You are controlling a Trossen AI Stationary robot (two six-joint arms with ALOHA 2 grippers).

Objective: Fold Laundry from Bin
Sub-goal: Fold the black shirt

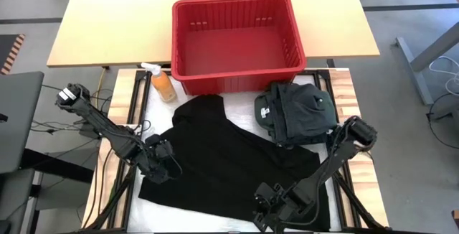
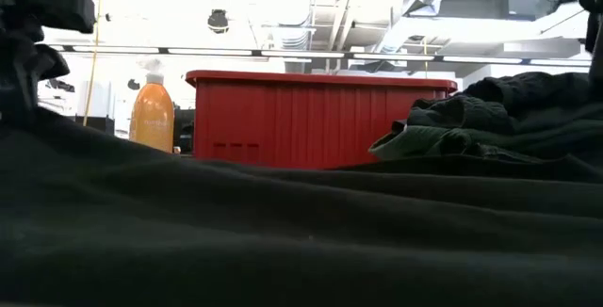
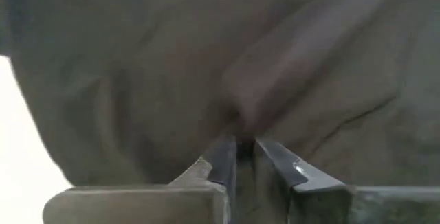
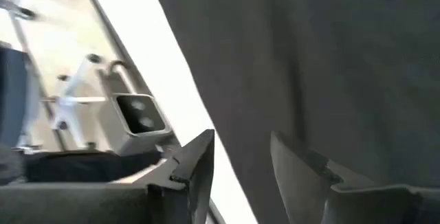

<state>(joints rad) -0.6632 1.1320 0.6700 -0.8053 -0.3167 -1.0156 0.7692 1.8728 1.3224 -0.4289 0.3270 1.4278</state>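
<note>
Two arms are working over one black garment (image 1: 229, 162) that is lying spread flat across the middle of the white-covered surface (image 1: 143, 212). Its long axis is running diagonally, from a narrow end near the red bin (image 1: 233, 40) down toward the surface's front right corner. That bin is sitting beyond the surface's far edge with its long side parallel to that edge, open side up, and nothing is showing inside it. Near the far right corner, a folded pile of dark green and black laundry (image 1: 297, 112) is resting, a small pale label showing on its left side. An orange spray bottle (image 1: 162, 83) is standing at the far left corner. From the left edge, the left arm is reaching in low, and the left gripper (image 1: 159, 164) is pressing its fingers (image 3: 223, 162) nearly together, pinching a fold of the black garment's left edge. At the front edge, the right arm is angling down, the right gripper (image 1: 271, 209) holding its fingers (image 4: 199, 162) apart around the garment's front hem.
</note>
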